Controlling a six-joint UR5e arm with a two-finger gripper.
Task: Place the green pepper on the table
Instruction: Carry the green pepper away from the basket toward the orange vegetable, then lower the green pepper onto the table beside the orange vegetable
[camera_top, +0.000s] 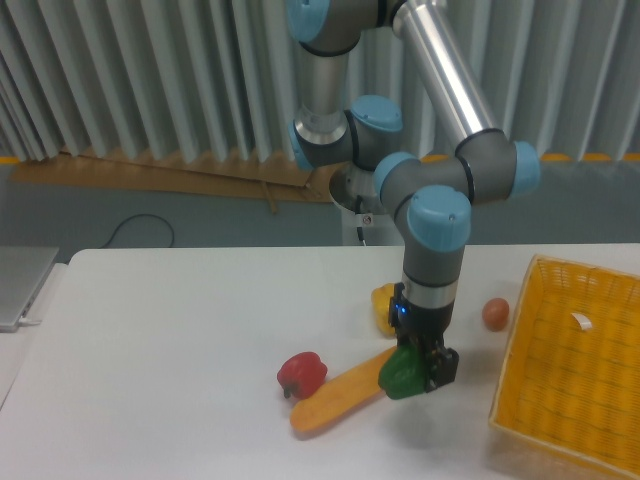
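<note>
Clearly the gripper (415, 372) was closed on the green pepper (402, 375), holding it well above the white surface (170, 350), just at the right end of the long orange vegetable (340, 398). The yellow pepper (384, 303) sat behind it, the red pepper (301, 374) to the left, the yellow basket (570, 360) to the right. A good placement probably meant lowering onto bare surface right of the orange vegetable, short of the basket, then opening only once the pepper touched down.
</note>
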